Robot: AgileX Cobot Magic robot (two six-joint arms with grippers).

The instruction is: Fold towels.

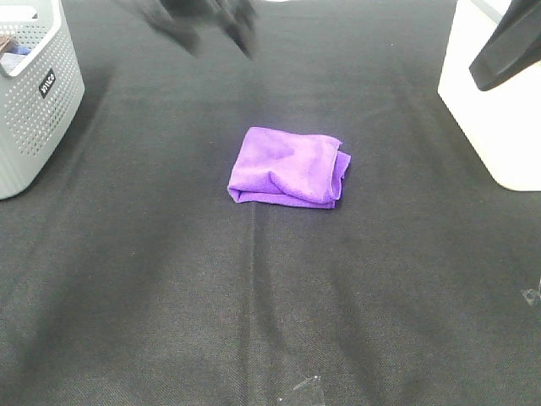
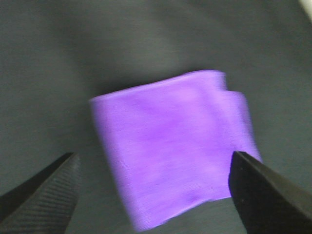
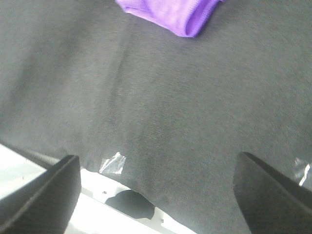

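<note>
The purple towel (image 1: 287,166) lies folded into a small, thick rectangle in the middle of the black table cloth. My left gripper (image 1: 207,25) is a blurred dark shape high at the far edge, behind the towel. In the left wrist view the left gripper (image 2: 155,161) is open and empty, above the towel (image 2: 170,146). My right gripper (image 1: 510,46) is at the far right in front of the white box. In the right wrist view the right gripper (image 3: 157,161) is open and empty, and only a corner of the towel (image 3: 170,12) shows.
A grey perforated basket (image 1: 34,93) stands at the far left. A white box (image 1: 499,127) stands at the far right. Bits of clear tape (image 1: 306,387) lie on the cloth near the front edge. The table's edge (image 3: 58,163) shows in the right wrist view.
</note>
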